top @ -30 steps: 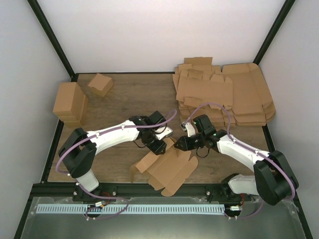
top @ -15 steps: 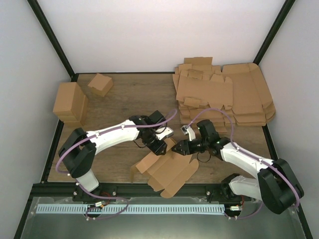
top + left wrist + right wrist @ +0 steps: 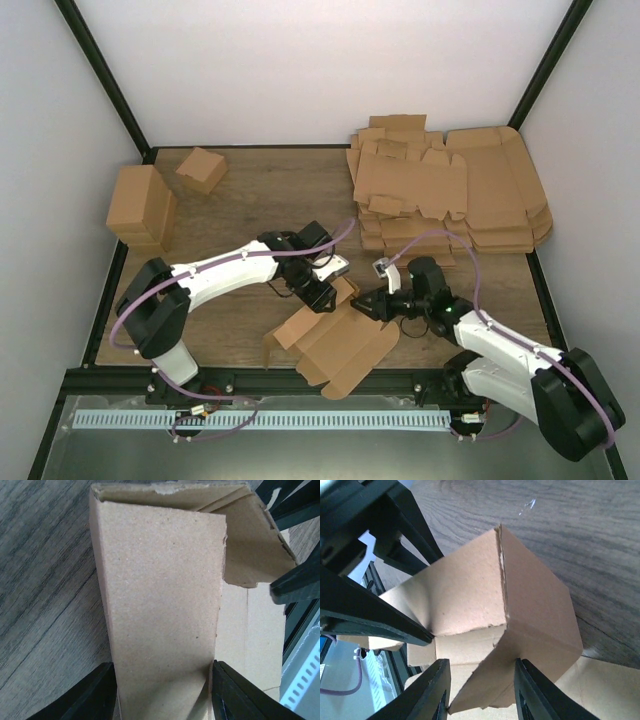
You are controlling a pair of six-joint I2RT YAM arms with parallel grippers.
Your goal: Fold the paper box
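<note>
We find the paper box (image 3: 345,345), plain brown die-cut cardboard only partly folded, lying on the dark wood-grain bench (image 3: 250,200) near its front edge, between the two arms. One panel at its far end stands raised and the wide flaps nearer us lie flat. The left jaws, roughly half open, straddle that raised panel and pinch it by both edges, the card buckling slightly between them. The right jaws stand part open around the folded corner just beside; we cannot tell whether they press it. A stack of flat brown cardboard sheets (image 3: 450,190) sits at the back right, well apart.
</note>
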